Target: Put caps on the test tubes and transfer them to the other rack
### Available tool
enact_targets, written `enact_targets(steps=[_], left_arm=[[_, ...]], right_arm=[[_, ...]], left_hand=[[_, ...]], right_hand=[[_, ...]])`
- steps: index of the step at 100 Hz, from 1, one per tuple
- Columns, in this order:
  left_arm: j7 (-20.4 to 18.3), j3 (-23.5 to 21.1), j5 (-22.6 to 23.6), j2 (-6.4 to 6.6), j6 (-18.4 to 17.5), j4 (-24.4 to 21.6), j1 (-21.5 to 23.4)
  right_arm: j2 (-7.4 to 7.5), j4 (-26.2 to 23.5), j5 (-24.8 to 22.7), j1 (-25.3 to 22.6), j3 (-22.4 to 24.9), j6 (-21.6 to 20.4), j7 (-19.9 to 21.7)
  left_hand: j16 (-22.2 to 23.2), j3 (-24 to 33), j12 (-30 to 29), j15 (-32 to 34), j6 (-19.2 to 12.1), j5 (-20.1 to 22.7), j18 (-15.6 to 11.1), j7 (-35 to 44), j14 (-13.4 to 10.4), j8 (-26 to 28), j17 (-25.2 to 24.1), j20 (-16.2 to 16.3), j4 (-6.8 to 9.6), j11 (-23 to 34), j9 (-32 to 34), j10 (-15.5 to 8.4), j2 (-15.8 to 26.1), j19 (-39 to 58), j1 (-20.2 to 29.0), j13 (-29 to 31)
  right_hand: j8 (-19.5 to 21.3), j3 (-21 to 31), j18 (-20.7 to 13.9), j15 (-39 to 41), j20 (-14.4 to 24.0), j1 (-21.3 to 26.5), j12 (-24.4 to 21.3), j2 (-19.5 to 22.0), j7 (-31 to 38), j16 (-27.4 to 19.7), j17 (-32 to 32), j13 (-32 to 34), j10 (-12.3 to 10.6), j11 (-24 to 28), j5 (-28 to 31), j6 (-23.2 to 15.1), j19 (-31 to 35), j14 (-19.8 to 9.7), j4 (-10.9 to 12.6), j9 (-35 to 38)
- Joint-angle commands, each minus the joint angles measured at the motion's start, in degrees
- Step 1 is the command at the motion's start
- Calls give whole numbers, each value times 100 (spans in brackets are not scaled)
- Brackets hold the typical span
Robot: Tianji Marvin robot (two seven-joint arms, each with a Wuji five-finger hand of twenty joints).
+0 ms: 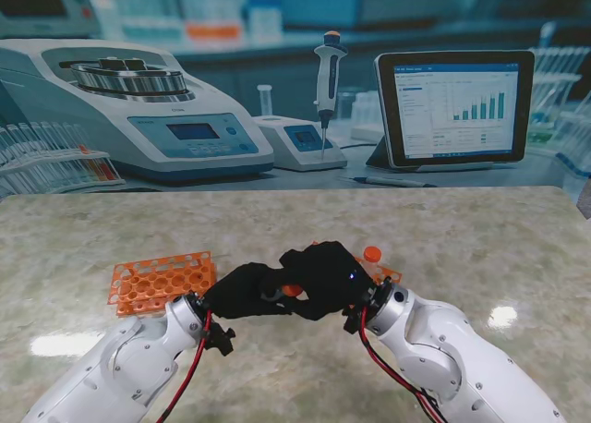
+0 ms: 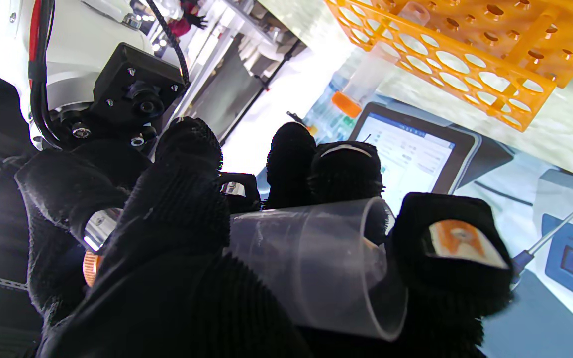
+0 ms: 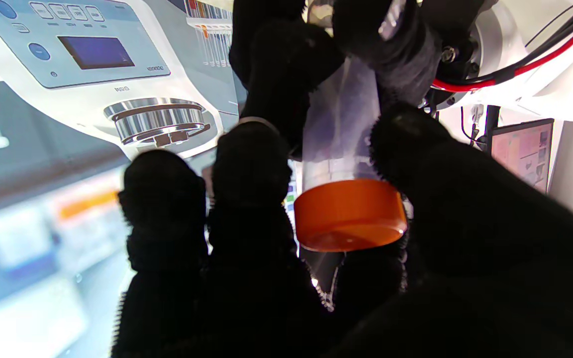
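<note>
My two black-gloved hands meet over the middle of the table, nearer to me. The left hand (image 1: 242, 292) is shut on a clear test tube (image 2: 311, 253) that lies sideways. The right hand (image 1: 325, 277) grips an orange cap (image 3: 348, 214) seated on that tube's end (image 3: 338, 124); from the stand the cap (image 1: 292, 290) shows between the hands. An empty orange rack (image 1: 157, 280) lies to the left of the hands. A second orange rack (image 1: 388, 273) sits behind the right hand and holds one capped tube (image 1: 372, 254), which also shows in the left wrist view (image 2: 366, 79).
The marbled table top (image 1: 480, 247) stretches away to a lab backdrop with a centrifuge (image 1: 138, 109), a pipette (image 1: 327, 81) and a tablet (image 1: 454, 107). Both forearms rise from the near corners, with red cables along them.
</note>
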Motion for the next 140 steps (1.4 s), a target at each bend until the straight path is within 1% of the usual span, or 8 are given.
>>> enact_targets(steps=[1, 40, 55, 73, 87, 98, 118, 140], left_arm=[[33, 29, -10, -48, -83, -211, -22], [24, 29, 7, -44, -31, -232, -18], [-1, 15, -9, -40, 12, -252, -7], [-72, 6, -43, -25, 69, -278, -2], [-102, 7, -57, -20, 85, -287, -5], [-98, 3, -57, -20, 76, -286, -6], [-140, -26, -70, -10, 92, -300, 6], [-153, -55, -86, -7, 83, -298, 15]], right_arm=[[9, 215, -13, -44, 6, 41, 63], [-3, 273, -14, 15, -24, 0, -31], [-19, 317, 54, 67, -64, 2, -29], [-41, 319, 125, 67, -54, -32, -73], [-45, 320, 142, 74, -44, -72, -71], [-52, 336, 169, 74, -30, -119, -82], [-51, 234, 198, -11, 43, -178, -24], [-47, 196, 215, -8, 67, -236, 39]], left_hand=[[25, 282, -48, 39, -691, -140, -15, 261, -67, 162, 7, -203, -76, -103, -53, -235, 157, 146, 48, 29], [-55, 368, -169, -250, -731, -150, 164, 145, -22, 9, -213, -258, -98, -269, -97, -231, 72, -175, -22, -13], [-105, 364, -270, -510, -740, -207, 299, 62, 47, -156, -463, -255, -126, -425, -165, -216, 61, -437, -49, -111], [-247, 190, -518, -1098, -750, -295, 549, -112, 191, -432, -953, -178, -141, -774, -282, -178, 90, -1012, -40, -296], [-379, 56, -731, -1494, -762, -327, 663, -265, 274, -612, -1200, -166, -135, -1013, -332, -164, 83, -1378, -22, -368], [-445, -32, -848, -1759, -778, -409, 712, -396, 312, -787, -1464, -149, -130, -1154, -412, -145, 74, -1646, -20, -484], [-594, -170, -1041, -2150, -805, -457, 793, -518, 373, -967, -1744, -88, -122, -1369, -473, -142, 114, -1978, -29, -588], [-672, -267, -1142, -2372, -816, -552, 812, -727, 391, -1164, -1992, -70, -126, -1496, -569, -129, 127, -2206, -93, -717]], right_hand=[[257, 1832, -155, 248, 142, 979, 277, 643, 765, 98, 150, 93, -2008, 1311, 852, 68, 287, -191, 917, 1342], [307, 1905, -127, 512, 221, 948, 394, 614, 844, 135, 177, 88, -2015, 1407, 958, 12, 415, -225, 1067, 1432], [328, 1910, -107, 570, 246, 949, 428, 605, 873, 146, 187, 92, -2012, 1430, 980, -7, 442, -235, 1100, 1442], [388, 1955, -90, 712, 296, 936, 511, 606, 965, 193, 196, 95, -2025, 1518, 1041, -102, 496, -248, 1178, 1476], [437, 1968, -78, 824, 340, 924, 567, 628, 1036, 233, 201, 96, -2030, 1584, 1079, -139, 528, -275, 1266, 1492], [480, 1976, -69, 873, 371, 922, 597, 616, 1097, 246, 205, 94, -2041, 1618, 1101, -171, 549, -269, 1314, 1489], [547, 1980, -31, 890, 402, 950, 586, 559, 1183, 239, 218, 92, -2016, 1609, 1126, -161, 567, -228, 1325, 1512], [583, 1995, -33, 898, 417, 950, 579, 540, 1197, 228, 220, 88, -2010, 1592, 1147, -197, 573, -237, 1304, 1533]])
